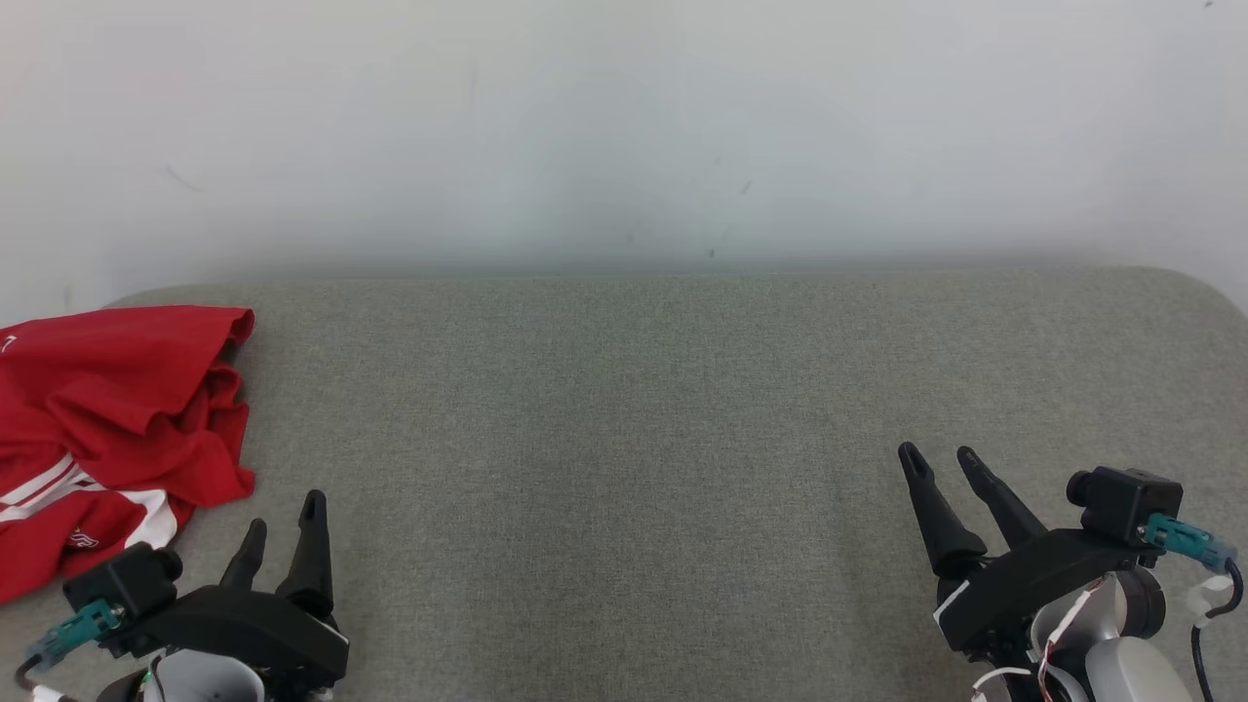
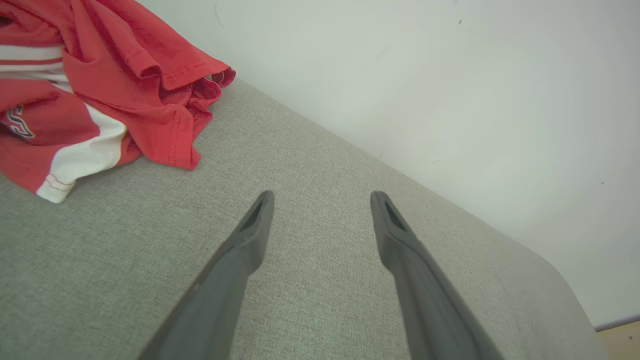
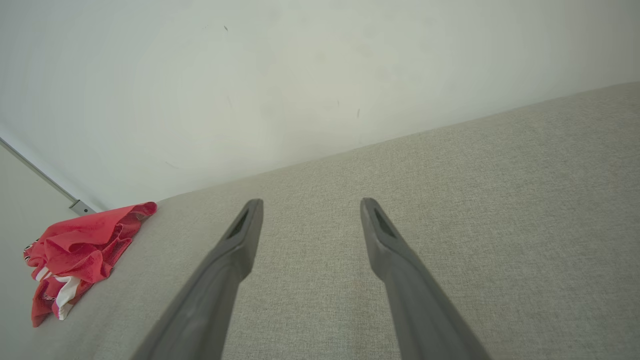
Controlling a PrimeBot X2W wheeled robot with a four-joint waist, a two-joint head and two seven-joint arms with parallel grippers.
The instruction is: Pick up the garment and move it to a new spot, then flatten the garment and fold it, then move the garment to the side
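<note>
Wall (image 1: 624,117): white, smooth and flat, with a few tiny dark marks.
Pad (image 1: 624,409): grey woven cloth, flat, with round corners.
Garment (image 1: 117,409): soft red cloth with white stripes, crumpled in a heap at the pad's left edge, near the left gripper, not touching it.
Left gripper (image 1: 285,512): two long, dark, pointy fingers spread apart, holding nothing.
Right gripper (image 1: 938,452): same shape, fingers apart, empty, far from the garment.

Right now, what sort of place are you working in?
Probably an indoor garment-folding test station: a grey fabric-covered surface against a plain white wall, with one crumpled red garment lying on it.
</note>
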